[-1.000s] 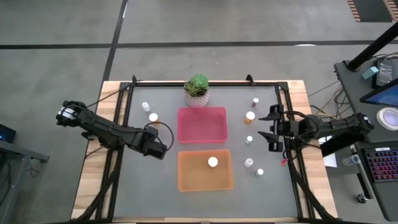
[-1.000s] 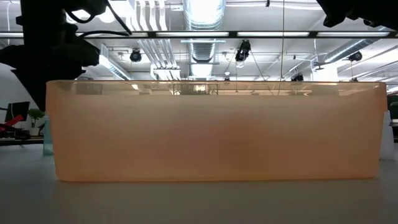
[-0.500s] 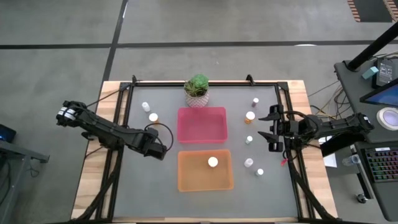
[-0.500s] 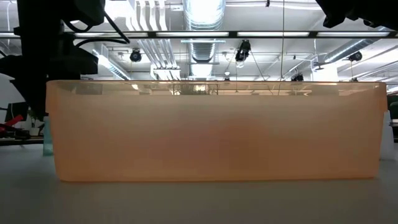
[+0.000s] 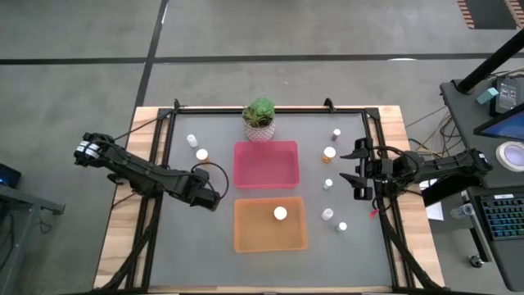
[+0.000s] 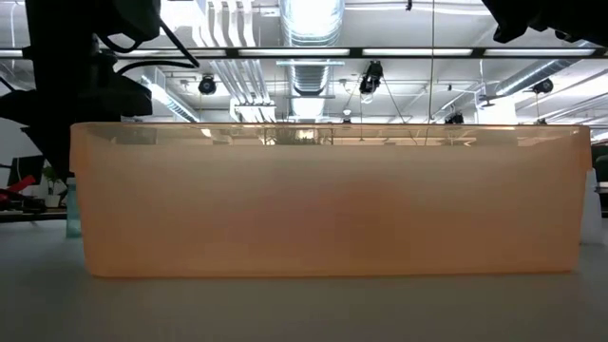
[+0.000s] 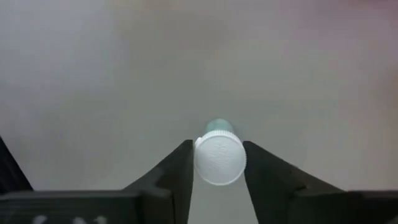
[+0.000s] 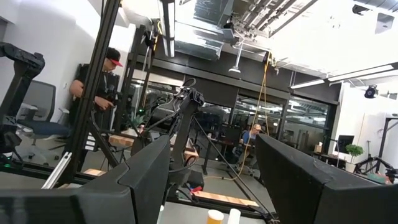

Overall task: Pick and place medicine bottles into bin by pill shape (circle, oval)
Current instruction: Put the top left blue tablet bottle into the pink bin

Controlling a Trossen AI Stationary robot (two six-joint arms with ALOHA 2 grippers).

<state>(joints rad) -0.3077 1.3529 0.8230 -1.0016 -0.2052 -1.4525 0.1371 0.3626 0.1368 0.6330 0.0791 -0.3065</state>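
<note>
The left gripper (image 7: 219, 163) has its fingers pressed against the white cap of a medicine bottle (image 7: 219, 158) left of the orange bin (image 5: 270, 224); light, rigid and smooth, it could slip, so gripping below the cap seems safer, while the right gripper (image 5: 350, 170) waits open

Grey floor (image 5: 82, 49) around the worktop (image 5: 393, 119), dark seam lines crossing it. Desk with keyboard (image 5: 501, 215) at right edge of frame. Beyond: exposed ceiling ducts (image 6: 309, 19), strip lights, glass partitions (image 8: 298, 124), office chair (image 8: 34, 112), a person (image 8: 102, 87) standing.

Two dark jointed arms, black cables, flat tapered fingers (image 7: 176, 180).
</note>
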